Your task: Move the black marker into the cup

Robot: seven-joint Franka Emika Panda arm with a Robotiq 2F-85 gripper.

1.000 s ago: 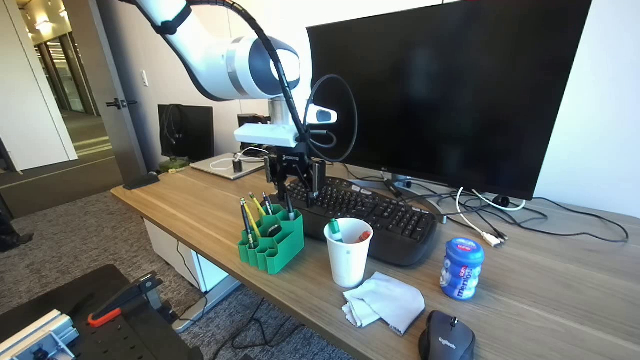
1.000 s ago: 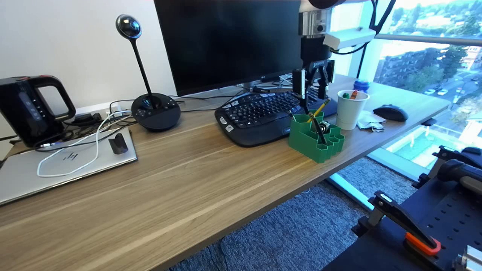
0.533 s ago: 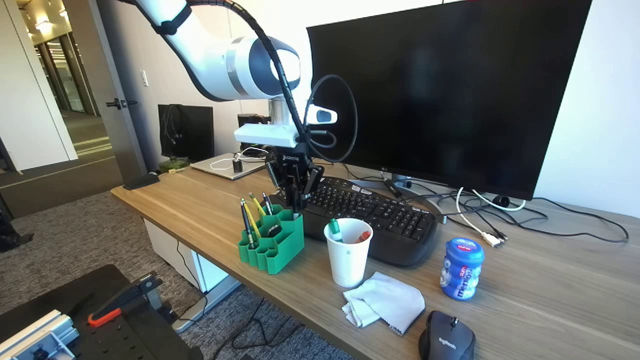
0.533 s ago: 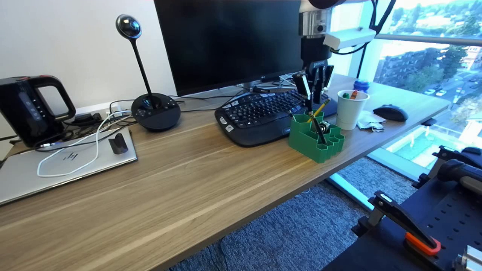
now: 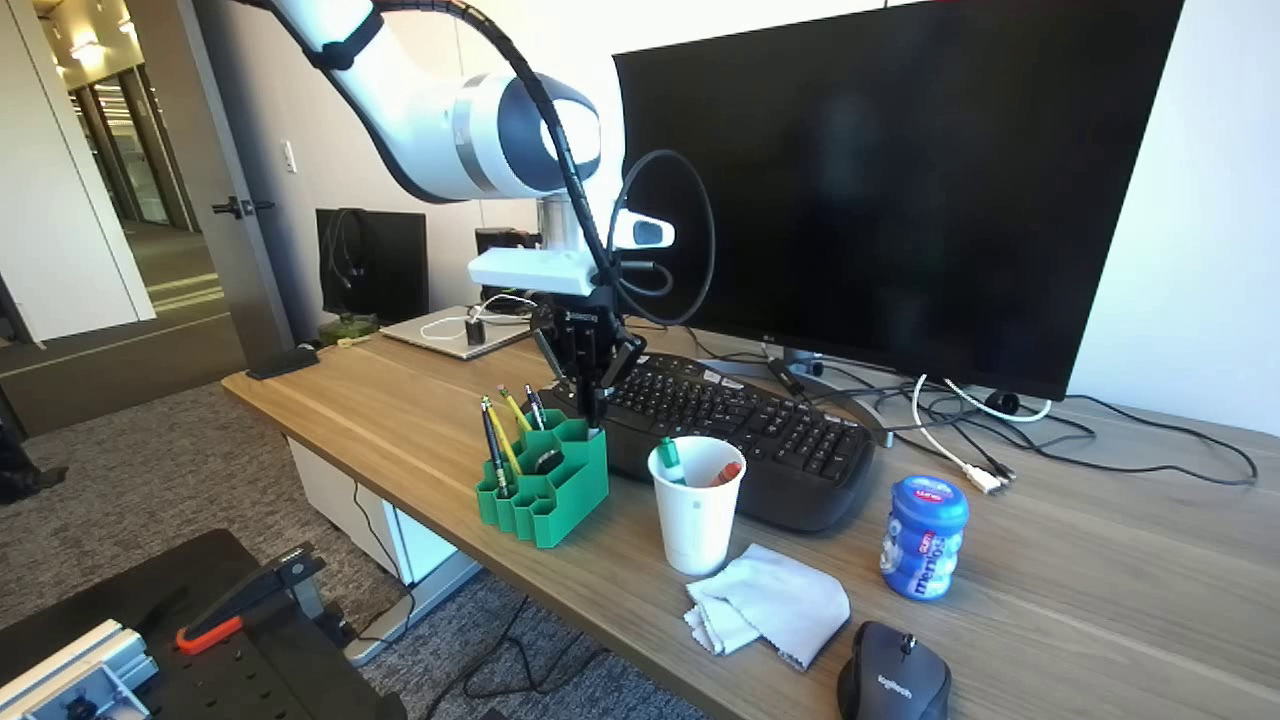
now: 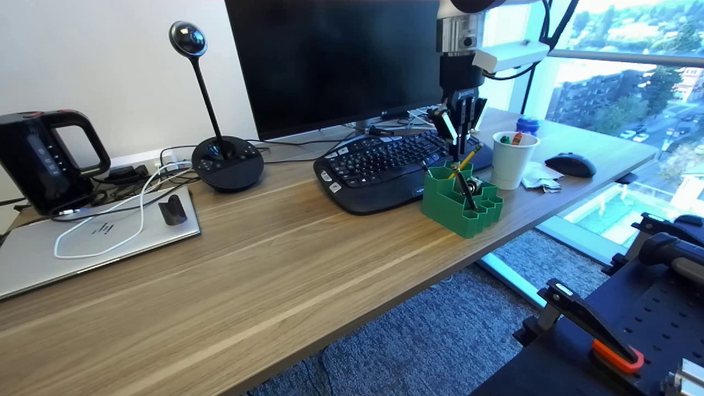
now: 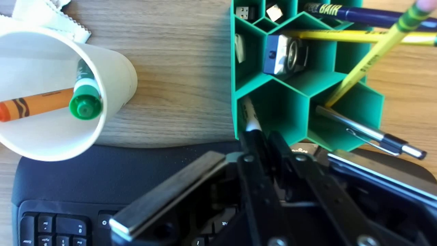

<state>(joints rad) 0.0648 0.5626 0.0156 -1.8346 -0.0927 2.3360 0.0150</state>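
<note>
Down in a corner cell of the green pen holder stands the black marker (image 7: 252, 118). In the wrist view its pale barrel shows, and its black cap runs up between my fingertips. My gripper (image 7: 264, 138) is shut on that cap, just over the holder's keyboard-side edge. In an exterior view, only a sliver of the barrel shows below the gripper (image 5: 592, 402). The white cup (image 5: 697, 525) is upright beside the holder, apart from the gripper. A green-capped marker (image 7: 85, 102) and an orange crayon (image 7: 44, 102) lean inside the cup.
The green holder (image 5: 585, 490) also carries yellow pencils (image 7: 368, 65), a silver pen (image 7: 362, 126) and small items. A black keyboard (image 5: 740, 430) lies under the gripper, in front of the monitor (image 5: 870, 200). Near the cup are a grey cloth (image 5: 770, 605), a blue can (image 5: 925, 540) and a mouse (image 5: 893, 675).
The gripper's fingers have come together from wide apart around the marker's cap. The arm and the marker have hardly moved; the cup and holder stay where they were.
</note>
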